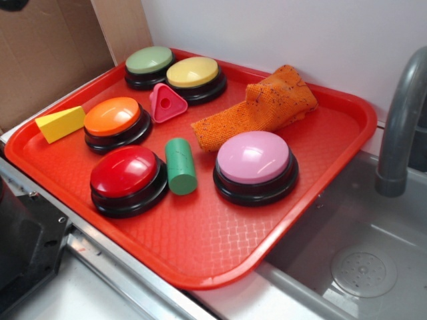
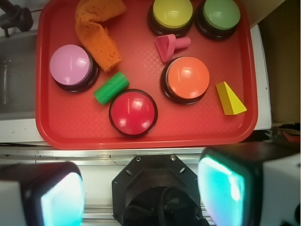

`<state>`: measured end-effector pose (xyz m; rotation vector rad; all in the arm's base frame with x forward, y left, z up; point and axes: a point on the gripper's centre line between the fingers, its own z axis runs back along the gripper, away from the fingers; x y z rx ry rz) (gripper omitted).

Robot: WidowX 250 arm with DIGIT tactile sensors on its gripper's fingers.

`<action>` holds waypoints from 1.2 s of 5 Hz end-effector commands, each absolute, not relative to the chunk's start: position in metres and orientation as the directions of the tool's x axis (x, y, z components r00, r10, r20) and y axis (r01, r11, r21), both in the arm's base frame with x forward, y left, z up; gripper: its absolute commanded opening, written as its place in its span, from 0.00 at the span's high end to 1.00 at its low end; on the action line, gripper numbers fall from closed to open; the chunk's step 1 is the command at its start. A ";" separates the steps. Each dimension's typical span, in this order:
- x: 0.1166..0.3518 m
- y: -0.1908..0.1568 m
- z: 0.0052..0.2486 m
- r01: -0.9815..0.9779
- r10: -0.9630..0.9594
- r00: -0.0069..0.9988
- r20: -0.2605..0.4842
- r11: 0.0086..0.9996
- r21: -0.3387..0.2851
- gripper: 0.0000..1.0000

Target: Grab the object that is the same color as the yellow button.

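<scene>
The object, a small yellow wedge block, lies on the red tray near its left rim in the exterior view, beside the orange button. The yellow button stands at the tray's far side. In the wrist view my gripper hangs high above the tray's near edge. It is open, its teal pads wide apart with nothing between them. The gripper does not show in the exterior view.
Also on the tray are a pale-green button, a red button, a pink button, a pink triangle, a green cylinder and an orange cloth. A sink with grey faucet lies right; cardboard stands left.
</scene>
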<state>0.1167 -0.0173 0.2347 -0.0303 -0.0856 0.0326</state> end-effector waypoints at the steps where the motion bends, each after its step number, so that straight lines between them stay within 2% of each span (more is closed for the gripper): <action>1: 0.117 -0.017 0.235 -0.031 0.034 0.996 0.085 0.999 -0.032 0.00; 2: 0.122 -0.001 0.218 -0.001 0.001 0.996 0.087 1.000 -0.004 0.00; 3: 0.130 0.024 0.192 0.087 -0.088 0.989 0.122 0.996 0.016 0.00; 4: 0.136 0.055 0.167 0.193 -0.201 0.970 0.134 0.979 0.073 0.00; 5: 0.140 0.082 0.146 0.202 -0.215 0.971 0.104 0.972 0.119 0.00; 6: 0.147 0.111 0.121 0.200 -0.213 0.972 0.102 0.972 0.126 0.00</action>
